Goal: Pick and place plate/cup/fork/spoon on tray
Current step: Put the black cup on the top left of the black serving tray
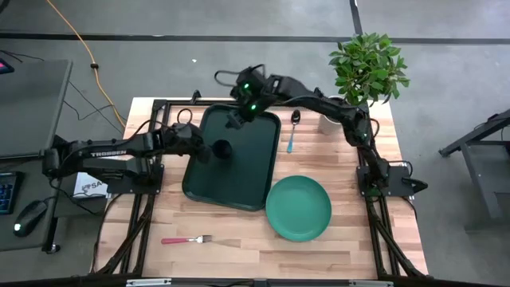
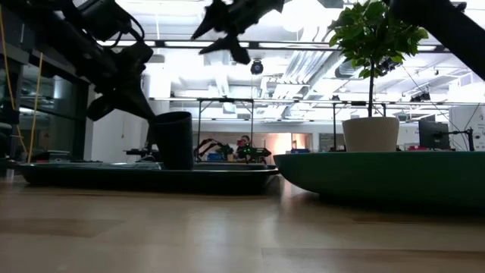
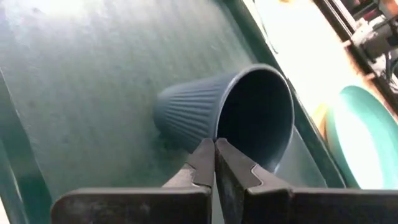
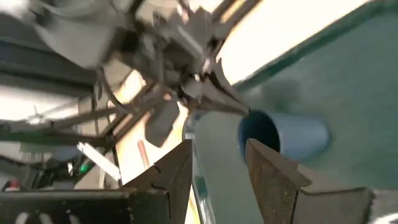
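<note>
Your left gripper (image 3: 215, 144) has its fingers pressed together on the cup's rim, with its thin wall between them; your right gripper (image 1: 237, 119) hangs over the tray's far end with its fingers spread and empty.

Biggest risk first — the tray (image 1: 247, 179). Its near corner lies against or just beside the plate (image 1: 298, 208), which is on bare table. If you lift the plate from that side you may catch the tray's rim and drag the tray, cup and all.

Next, the arms. Both reach over the same half of the tray. Swing the right one down toward the plate or back to the spoon (image 1: 292, 130) while the left is holding the cup, and the two could clip each other.

Then the cup. It stands upright on the tray in the low view, and the closed left fingertips are pinching its rim. A sideways pull-out rather than a lift could knock it over — it looks light and narrow at the base.

Smallest: the spoon lies just off the tray's far right edge, near the plant pot (image 1: 328, 123), and the fork (image 1: 185, 239) lies well apart near the front edge. Both are slim and flat, so a shallow pinch may slip off them.
</note>
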